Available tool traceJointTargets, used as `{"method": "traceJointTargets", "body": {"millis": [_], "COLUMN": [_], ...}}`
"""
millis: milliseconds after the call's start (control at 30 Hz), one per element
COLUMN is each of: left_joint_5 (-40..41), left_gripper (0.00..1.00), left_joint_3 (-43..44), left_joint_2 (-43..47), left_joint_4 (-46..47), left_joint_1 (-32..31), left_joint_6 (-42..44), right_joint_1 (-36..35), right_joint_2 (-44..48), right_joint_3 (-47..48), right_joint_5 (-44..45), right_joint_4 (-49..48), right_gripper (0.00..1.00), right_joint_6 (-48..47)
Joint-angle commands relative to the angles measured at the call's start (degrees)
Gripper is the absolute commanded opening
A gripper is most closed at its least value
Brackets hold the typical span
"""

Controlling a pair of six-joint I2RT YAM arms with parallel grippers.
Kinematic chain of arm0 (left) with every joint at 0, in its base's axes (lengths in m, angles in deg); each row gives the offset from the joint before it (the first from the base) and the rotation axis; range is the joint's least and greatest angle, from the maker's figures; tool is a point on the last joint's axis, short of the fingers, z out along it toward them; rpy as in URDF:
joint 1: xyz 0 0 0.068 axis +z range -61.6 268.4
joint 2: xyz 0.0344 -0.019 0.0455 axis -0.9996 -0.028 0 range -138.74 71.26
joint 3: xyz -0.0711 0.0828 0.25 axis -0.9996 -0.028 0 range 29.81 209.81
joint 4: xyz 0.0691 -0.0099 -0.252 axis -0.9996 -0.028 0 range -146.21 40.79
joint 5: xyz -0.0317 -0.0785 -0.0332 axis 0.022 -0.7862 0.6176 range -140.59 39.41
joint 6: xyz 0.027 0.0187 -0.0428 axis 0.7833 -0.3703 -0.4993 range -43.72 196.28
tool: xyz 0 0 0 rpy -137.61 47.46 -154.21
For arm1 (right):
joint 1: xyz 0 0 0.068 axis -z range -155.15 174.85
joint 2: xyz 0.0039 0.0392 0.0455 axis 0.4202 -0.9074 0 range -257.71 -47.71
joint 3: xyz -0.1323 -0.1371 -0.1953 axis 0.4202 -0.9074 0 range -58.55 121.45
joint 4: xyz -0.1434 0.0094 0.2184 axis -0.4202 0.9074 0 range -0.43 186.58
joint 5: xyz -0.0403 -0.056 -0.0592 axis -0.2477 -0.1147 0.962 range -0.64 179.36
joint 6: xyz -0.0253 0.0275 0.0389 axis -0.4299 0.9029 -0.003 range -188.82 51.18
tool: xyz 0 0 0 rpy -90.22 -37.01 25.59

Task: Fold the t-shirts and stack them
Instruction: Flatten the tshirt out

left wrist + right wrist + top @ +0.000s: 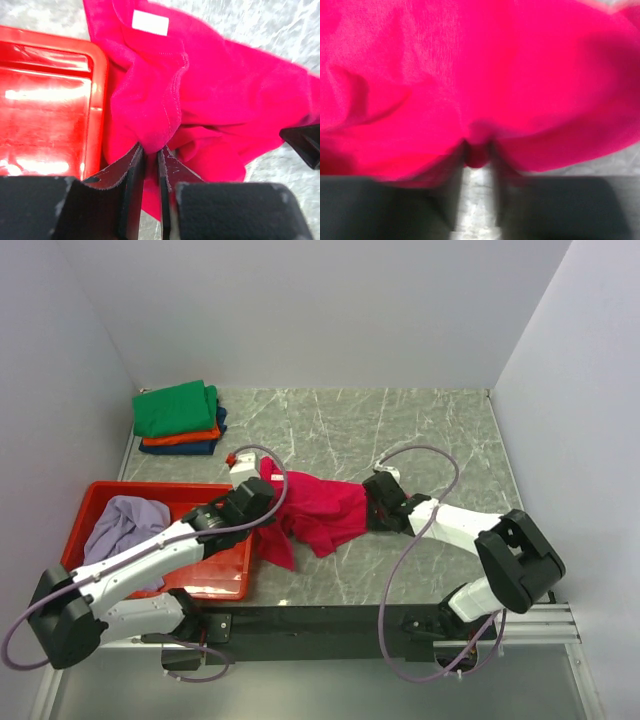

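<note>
Pinched a bunched fold of crimson-pink t-shirt (318, 508) in left claw (264, 510), jaws nearly together w/ cloth between. Gripped shirt's opposite edge in right claw (368, 502), closed on a small tuck; wrist view blurred. Lay crumpled on marble table (420, 430) between both claws, white label (150, 22) just beyond left claw. Pressed against rim of red tray (130, 492) on left claw's left side. Held in tray: pale lavender t-shirt (125, 522), loosely heaped, nothing else seen inside. Stood well beyond left claw, far-left corner: stack w/ green t-shirt (178, 407) on top, orange t-shirt (180, 437) mid, dark blue t-shirt (188, 448) at btm.
</note>
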State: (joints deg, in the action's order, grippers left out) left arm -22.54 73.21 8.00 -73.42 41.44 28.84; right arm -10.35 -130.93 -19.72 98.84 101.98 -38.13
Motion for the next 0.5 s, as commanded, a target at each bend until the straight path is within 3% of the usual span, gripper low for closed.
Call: {"method": "traceJointTargets", "body": {"millis": [0,33,133,333,467], "left_joint_5": [0.1,0.1,0.2,0.6,0.9], "left_gripper": [0.21,0.21,0.20,0.18,0.15], "left_joint_3": [0.5,0.6,1.1,4.8,9.0], "left_joint_2": [3.8,4.4,6.7,12.5,17.3], "left_joint_4": [-0.6,-1.1,-1.9,-3.7,-5.4], "left_joint_1": [1.1,1.7,2.9,5.5,5.9], "left_joint_6": [0.9,0.9,1.9,4.3,5.1], "right_joint_1": [0.3,0.4,1.1,9.1,13.4], "right_joint_2": [-1.5,-1.4,1.3,13.7,17.3], "right_joint_3": [3.8,4.2,6.2,12.8,21.7], "right_joint_5": [2.1,3.5,7.8,9.9,11.0], "right_joint_4": [0.7,1.4,5.2,11.8,17.0], "right_gripper": [0.11,0.00,0.00,0.00,0.00], "right_joint_6": [-0.1,-0.3,-1.9,-6.8,-10.1]}}
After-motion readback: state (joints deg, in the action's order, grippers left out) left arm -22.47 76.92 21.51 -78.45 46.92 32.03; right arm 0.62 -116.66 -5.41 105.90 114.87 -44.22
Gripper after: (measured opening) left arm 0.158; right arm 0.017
